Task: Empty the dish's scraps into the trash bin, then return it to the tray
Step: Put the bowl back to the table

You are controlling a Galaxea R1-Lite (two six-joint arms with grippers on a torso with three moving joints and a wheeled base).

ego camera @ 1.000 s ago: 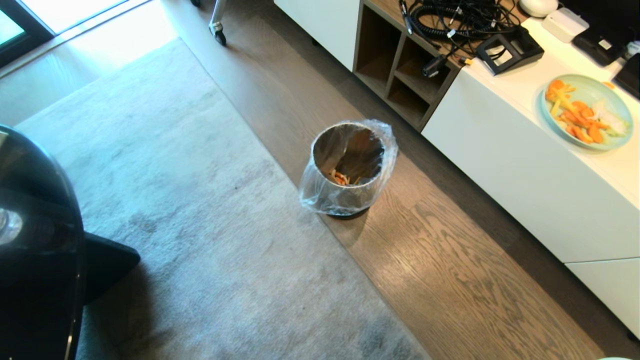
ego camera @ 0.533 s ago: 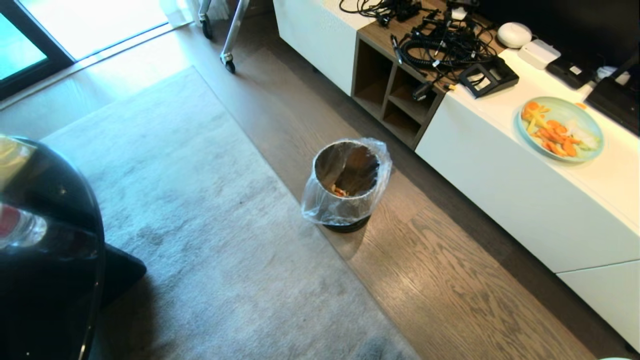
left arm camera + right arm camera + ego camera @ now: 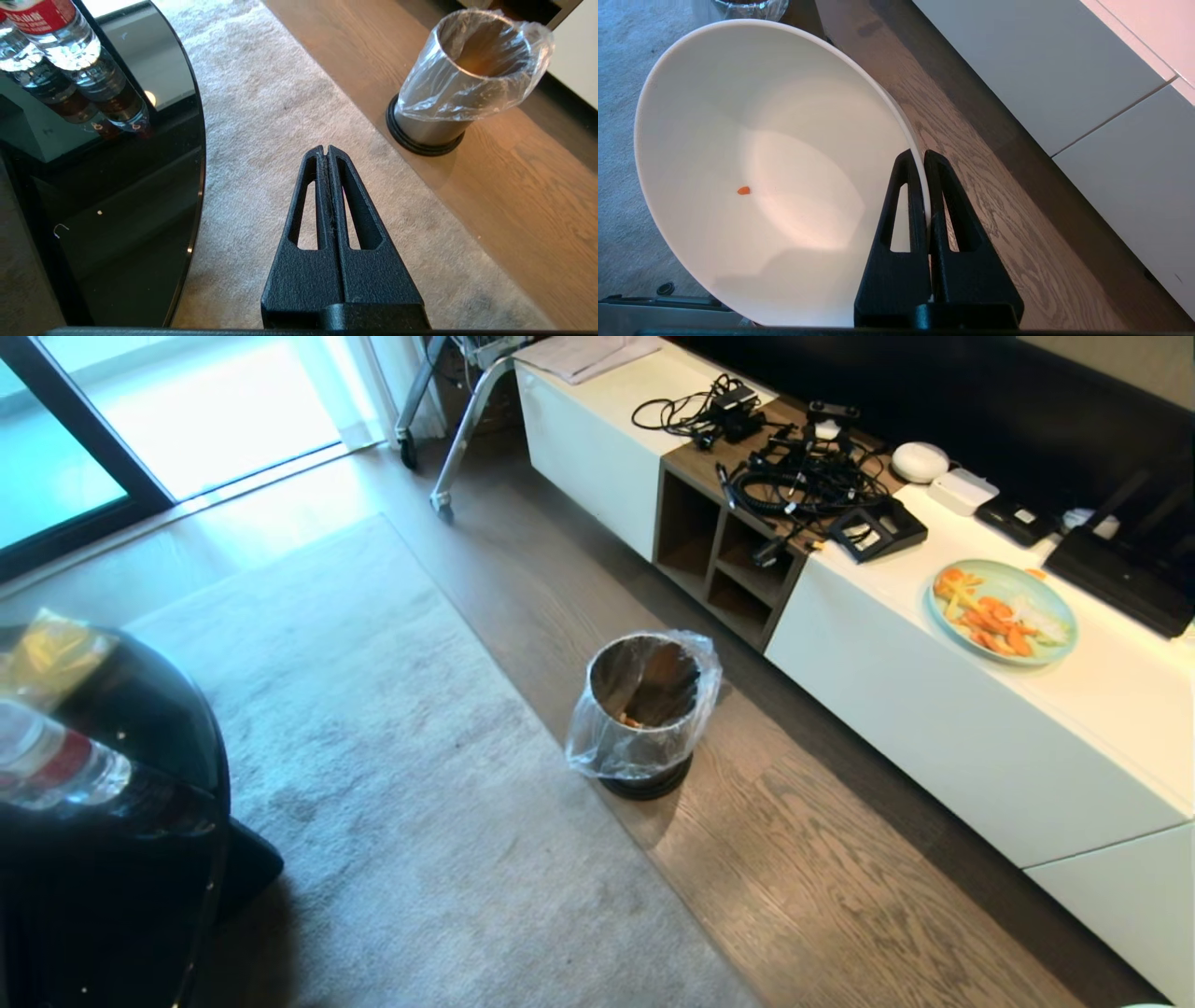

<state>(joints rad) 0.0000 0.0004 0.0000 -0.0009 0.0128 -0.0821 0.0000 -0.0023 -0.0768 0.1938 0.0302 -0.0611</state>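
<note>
Gripping the dish by its rim, my right gripper had its two fingers pinched on the white wall, one inside and one outside. The dish was tipped on edge above the wood floor, beside the white cabinet. Only one tiny orange crumb clung inside it. My left gripper hung empty over the grey rug, its fingers pressed flat together, next to the black glass table with the water bottles. The trash bin stood on the floor at the rug's edge, its clear liner folded over the rim, with a few orange and pale scraps at the bottom. A pale-teal plate of food sat on the cabinet top.
</note>
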